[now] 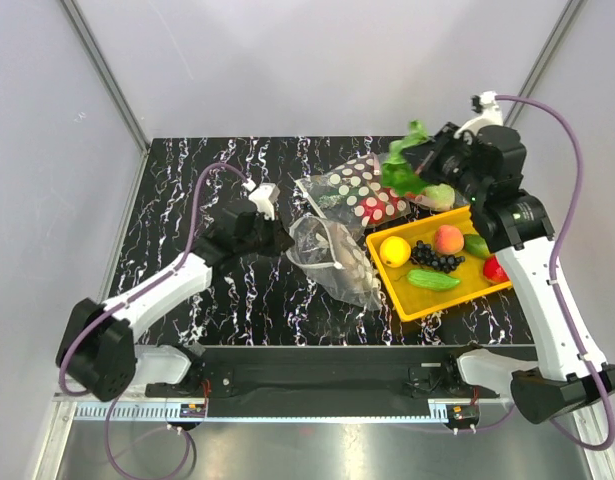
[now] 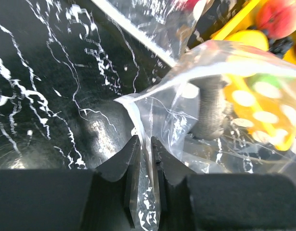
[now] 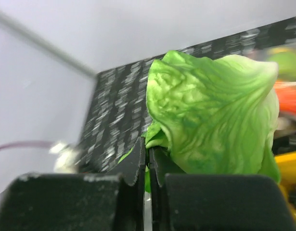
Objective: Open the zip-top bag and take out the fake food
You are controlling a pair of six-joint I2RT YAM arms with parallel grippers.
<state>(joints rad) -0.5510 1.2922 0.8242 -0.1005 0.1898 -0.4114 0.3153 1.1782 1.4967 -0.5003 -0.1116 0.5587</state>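
The zip-top bag [image 1: 332,258] lies mid-table beside the yellow tray [image 1: 457,302], a grey fish [image 2: 210,110] inside; the left gripper [image 2: 145,144] clamps its edge; the right gripper [image 3: 148,150] pinches the lettuce [image 3: 210,115] aloft by a thin leaf; that hold may slip and drop it.

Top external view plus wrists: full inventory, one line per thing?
table: 1, black marbled, under everything
zip-top bag: 1, clear white-dotted, table centre
fish: 1, silver-grey, inside zip-top bag
lettuce: 1, green, held above table's far right
dotted bag: 1, white dots, behind zip-top bag
tray: 1, yellow, right of zip-top bag
lemon: 1, yellow, tray's left end
peach: 1, orange-pink, tray's far side
grapes: 1 bunch, black, tray middle
cucumber: 1, green, tray's near edge
red item: 1, tray's right end, partly hidden
left claw: 1, black, shut on zip-top bag's edge
right claw: 1, black, shut on lettuce
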